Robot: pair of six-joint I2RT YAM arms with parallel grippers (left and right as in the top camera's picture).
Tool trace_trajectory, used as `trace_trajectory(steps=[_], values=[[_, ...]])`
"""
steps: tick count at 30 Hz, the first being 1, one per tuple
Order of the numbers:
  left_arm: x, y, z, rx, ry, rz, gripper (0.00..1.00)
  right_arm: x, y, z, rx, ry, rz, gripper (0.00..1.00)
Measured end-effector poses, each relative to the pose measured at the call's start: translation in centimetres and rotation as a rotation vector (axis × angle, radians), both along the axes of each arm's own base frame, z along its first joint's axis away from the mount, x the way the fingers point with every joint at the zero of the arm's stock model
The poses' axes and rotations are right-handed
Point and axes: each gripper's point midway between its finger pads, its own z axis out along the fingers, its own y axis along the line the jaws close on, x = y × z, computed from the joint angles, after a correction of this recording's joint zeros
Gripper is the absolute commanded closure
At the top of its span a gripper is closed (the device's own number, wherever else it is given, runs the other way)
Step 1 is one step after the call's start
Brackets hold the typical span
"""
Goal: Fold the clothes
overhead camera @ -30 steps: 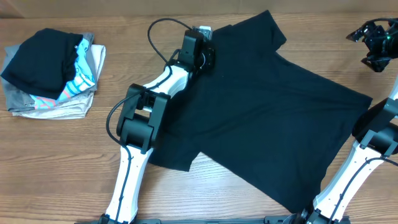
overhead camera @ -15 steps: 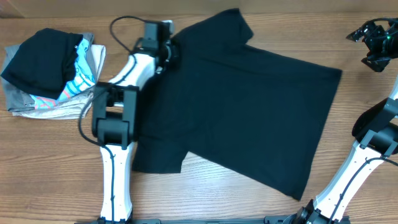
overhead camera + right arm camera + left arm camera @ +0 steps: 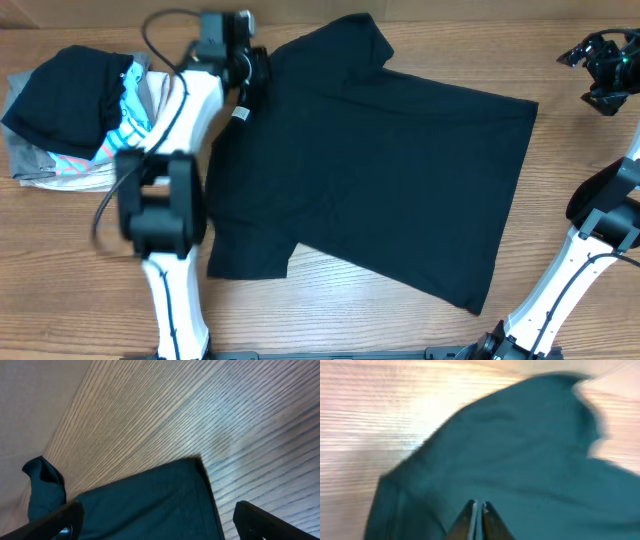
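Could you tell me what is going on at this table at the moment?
The left tool is shut on the black T-shirt near its collar, beside a stack of folded clothes. The shirt lies spread flat on the table, not yet folded. The right tool is open and empty, off at the far right.

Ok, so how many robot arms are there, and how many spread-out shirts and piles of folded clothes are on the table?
robot arms: 2, the left arm and the right arm
spread-out black T-shirt: 1
pile of folded clothes: 1
total: 4
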Motion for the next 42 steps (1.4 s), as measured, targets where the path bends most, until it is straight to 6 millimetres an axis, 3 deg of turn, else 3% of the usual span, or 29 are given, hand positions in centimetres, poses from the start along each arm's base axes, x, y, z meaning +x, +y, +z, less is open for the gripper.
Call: trace_trajectory(steps=[3, 6, 8, 10, 12, 14, 16, 18, 19, 25, 42], values=[[-3.6, -0.2, 8.8, 0.002, -0.046, -0.006, 0.96, 0.0, 0.0, 0.0, 0.000, 0.000, 0.000, 0.00], [-9.0, 0.1, 17.2, 0.012, -0.099, -0.004, 0.95, 0.0, 0.0, 0.0, 0.000, 0.000, -0.001, 0.00], [-12.2, 0.5, 20.7, 0.018, -0.117, -0.001, 0.95, 0.0, 0.0, 0.0, 0.000, 0.000, -0.001, 0.00], [-15.3, 0.9, 22.2, 0.030, -0.091, 0.002, 0.92, 0.0, 0.0, 0.0, 0.000, 0.000, 0.000, 0.00], [-17.8, 1.3, 21.7, 0.048, -0.018, 0.006, 0.79, 0.0, 0.0, 0.0, 0.000, -0.001, 0.000, 0.00], [-19.4, 1.8, 20.2, 0.073, 0.071, 0.008, 0.49, 0.0, 0.0, 0.0, 0.000, 0.000, 0.000, 0.00], [-20.3, 2.2, 18.0, 0.097, 0.167, 0.017, 0.31, 0.0, 0.0, 0.0, -0.001, 0.000, 0.000, 0.00], [-20.6, 2.4, 16.3, 0.113, 0.232, 0.021, 0.07, 0.0, 0.0, 0.0, 0.000, 0.000, 0.000, 0.00], [-20.9, 2.4, 15.6, 0.121, 0.263, 0.019, 0.00, 0.0, 0.0, 0.0, 0.000, 0.000, 0.000, 0.00], [-22.7, 2.6, 13.2, 0.136, 0.400, 0.015, 0.00, 0.0, 0.0, 0.0, 0.000, 0.000, 0.000, 0.00], [-22.8, 2.6, 13.2, 0.137, 0.406, 0.015, 0.00, 0.0, 0.0, 0.0, 0.000, 0.000, 0.000, 0.00]])
